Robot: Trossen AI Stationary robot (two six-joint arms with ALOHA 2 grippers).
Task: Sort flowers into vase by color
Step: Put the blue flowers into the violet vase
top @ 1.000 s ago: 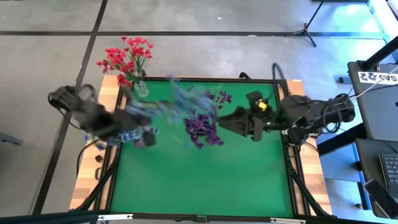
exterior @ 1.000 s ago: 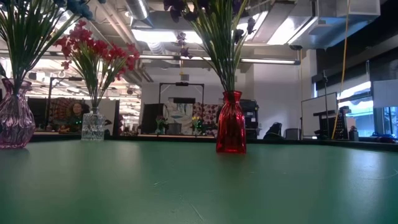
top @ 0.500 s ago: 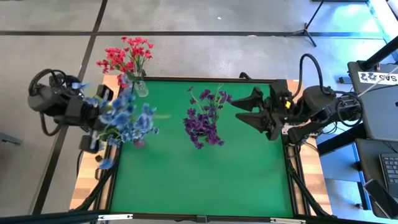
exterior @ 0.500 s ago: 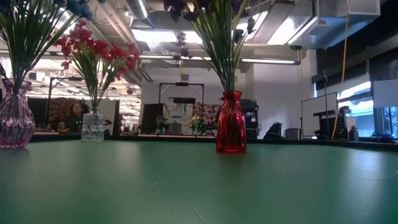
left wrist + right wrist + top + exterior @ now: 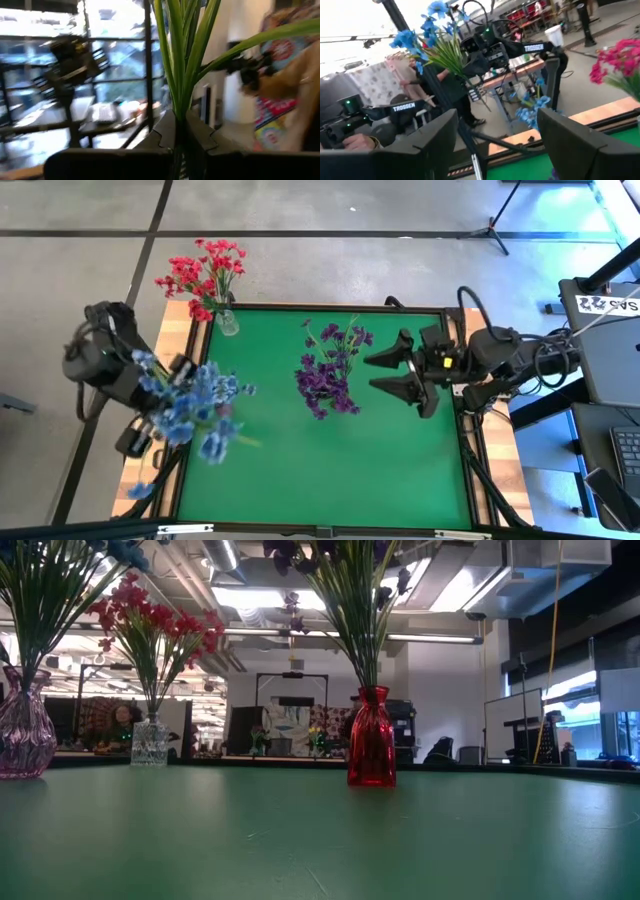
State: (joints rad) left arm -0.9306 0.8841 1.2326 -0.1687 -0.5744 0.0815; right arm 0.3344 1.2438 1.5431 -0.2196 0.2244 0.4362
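At far left, over the table's (image 5: 330, 480) left edge: left gripper (image 5: 181, 131), clamped tight on the green stems of the light blue flowers (image 5: 195, 405), blossoms spread above the mat's left border. Low on that side, at table height: a purple glass vase (image 5: 22, 735) with green stems rising from it. Behind, at the back left corner: red-pink flowers (image 5: 203, 272) upright in a small clear vase (image 5: 149, 743). Mid-table: dark purple flowers (image 5: 328, 375) standing in a red vase (image 5: 371, 740), apart from both arms. To the right, near the table's right edge: right gripper (image 5: 385, 372), fingers spread wide, nothing between them, pointed toward the purple bunch but clear of it.
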